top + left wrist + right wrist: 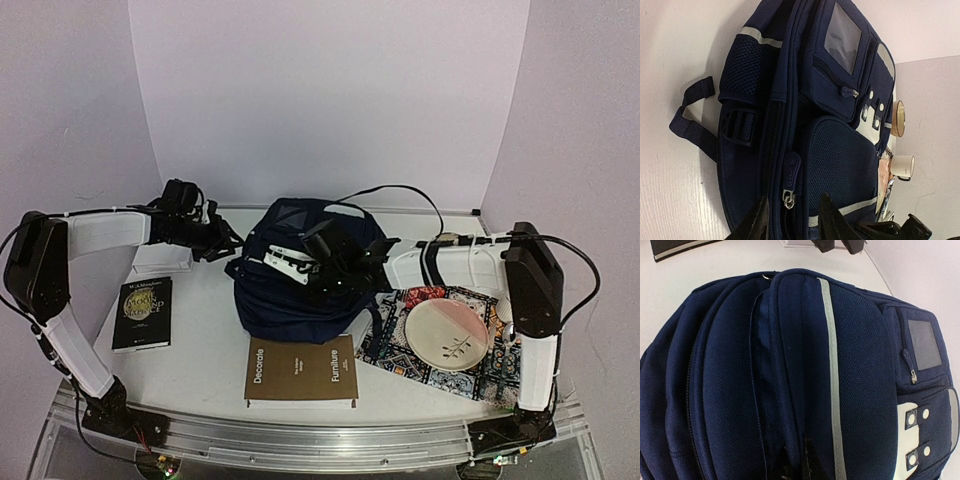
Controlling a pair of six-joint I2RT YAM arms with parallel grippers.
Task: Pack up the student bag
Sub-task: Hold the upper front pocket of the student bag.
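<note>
Student bag (290,300) lies at centre of table (200,370), between both arms. Right gripper (802,455) on bag, jaws closed tight, seems to pinch fabric fold. Left gripper (794,200) at bag side, jaws partly open, holding nothing. Zipper pull (789,182) just ahead of fingers.

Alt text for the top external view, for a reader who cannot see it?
A navy backpack lies in the middle of a white table, with the right tool on top of it and the left tool at its left side. Around it lie a black book, a brown book and a plate on a patterned cloth.
</note>
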